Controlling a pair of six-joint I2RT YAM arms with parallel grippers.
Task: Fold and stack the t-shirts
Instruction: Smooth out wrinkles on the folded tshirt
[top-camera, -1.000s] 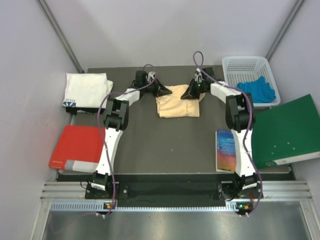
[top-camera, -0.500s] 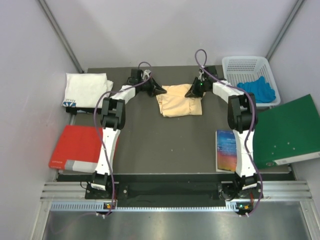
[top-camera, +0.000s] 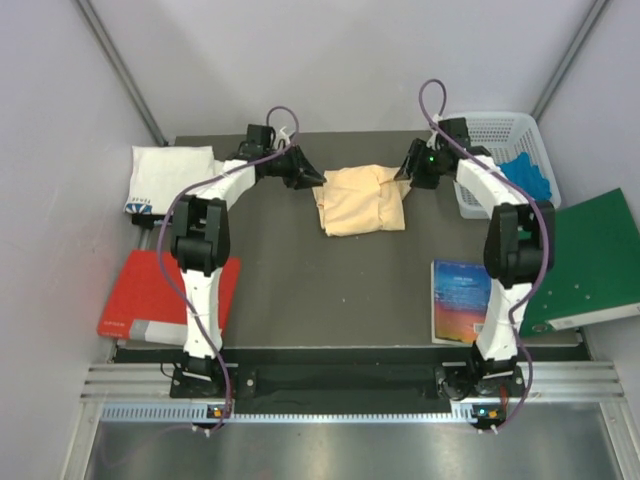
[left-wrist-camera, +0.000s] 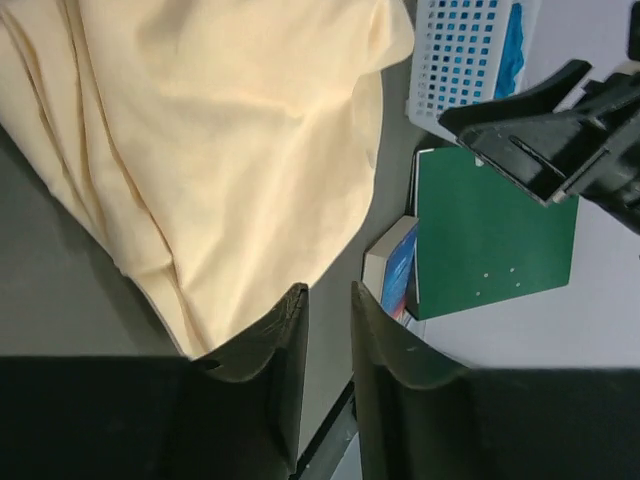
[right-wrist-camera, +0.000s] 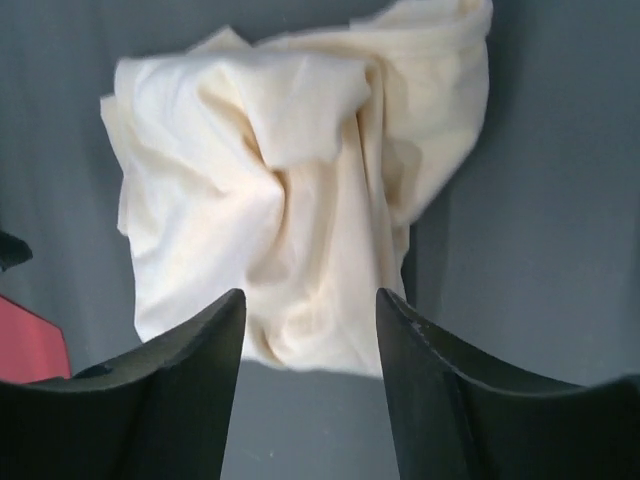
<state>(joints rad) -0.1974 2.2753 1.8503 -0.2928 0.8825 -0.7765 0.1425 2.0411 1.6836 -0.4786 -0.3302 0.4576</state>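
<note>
**Desk:** What fills the frame?

**Photographer:** A dark counter (top-camera: 330, 290), with both arms reaching toward its far side. A green folder (top-camera: 580, 265) lies well to the right of the right claw (top-camera: 407, 173), nearer the bases. A red folder (top-camera: 160, 295) lies well to the left of the left claw (top-camera: 318, 178), also nearer the bases.

**Desk:** And the shirts?

**Photographer:** The peach-yellow t-shirt (top-camera: 360, 200) sits rumpled and loosely folded between the two claws, one at each far corner. The white t-shirt (top-camera: 172, 180) lies folded, well to the left of the left claw, with a dark-blue print on its near edge.

**Desk:** Anything smaller?

**Photographer:** A white basket (top-camera: 490, 130) stands just to the right of the right claw and holds a blue cloth (top-camera: 525, 178). A book (top-camera: 462, 300) lies nearer the bases, beside the green folder.

**Desk:** What are the claws doing?

**Photographer:** The left claw's fingers stand a narrow gap apart with nothing between them, just at the shirt's edge. I cannot tell whether they touch it. The right claw's fingers are spread wide and empty, with the shirt lying ahead of them.
</note>
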